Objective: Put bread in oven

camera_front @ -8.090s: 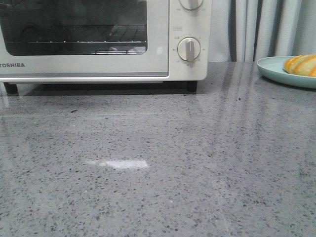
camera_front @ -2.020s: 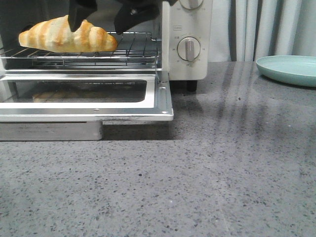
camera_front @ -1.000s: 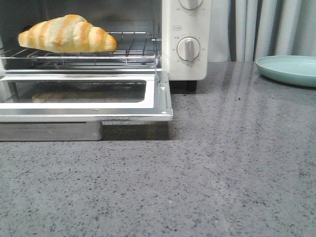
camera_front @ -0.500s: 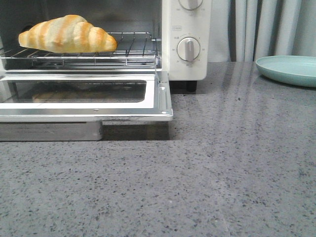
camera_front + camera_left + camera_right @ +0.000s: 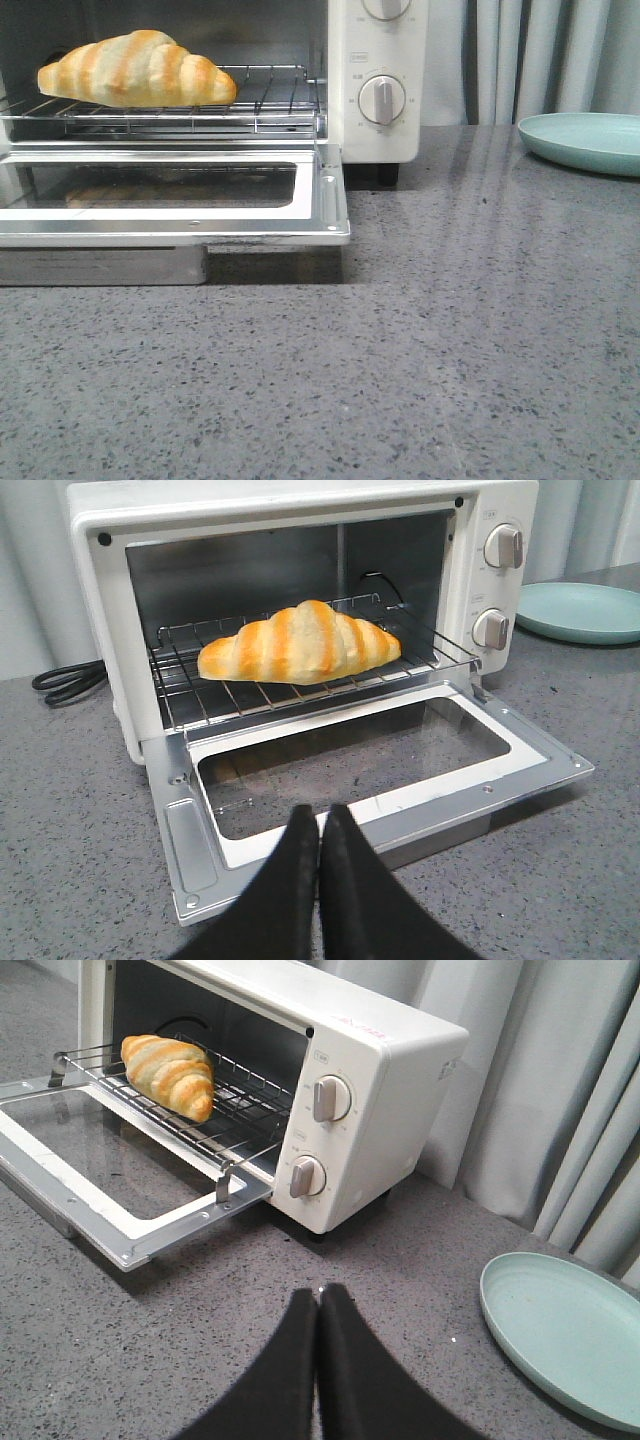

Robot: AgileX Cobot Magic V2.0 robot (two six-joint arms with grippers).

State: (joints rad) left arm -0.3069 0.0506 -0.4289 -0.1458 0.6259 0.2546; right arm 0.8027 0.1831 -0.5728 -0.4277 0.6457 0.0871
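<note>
Grey speckled desk [image 5: 450,350] underneath everything, carrying oven and plate, with both tools hovering above it.

Oven [image 5: 300,590] straight ahead of the left tool [image 5: 320,825], near but not touching; ahead and off to one side of the right tool [image 5: 318,1305], farther out. Door [image 5: 380,770] dropped flat toward the left tool, glass pane up, presumably left down to keep the opening free for loading. Wire rack [image 5: 300,680] drawn partly forward over the door hinge, likely so a load could be set down without reaching deep inside. Two dials [image 5: 320,1135] on the panel nearest the right tool, untouched by either.

Pale green plate [image 5: 570,1335] just beyond and beside the right tool, bare, well apart from the oven; no longer needed, to judge by the task.

Bread [image 5: 300,645] lying lengthwise across the rack, inside the cavity, beyond the left tool and past the door. Resting free, touched by nothing, tapered ends pointing toward the side walls. Placement looks done; only the door, perhaps, left to close.

Left tool closed on nothing, fingers pressed together, aimed at the door's front edge. Right tool likewise closed and empty, held back over bare desk between oven and plate, out of the way.
</note>
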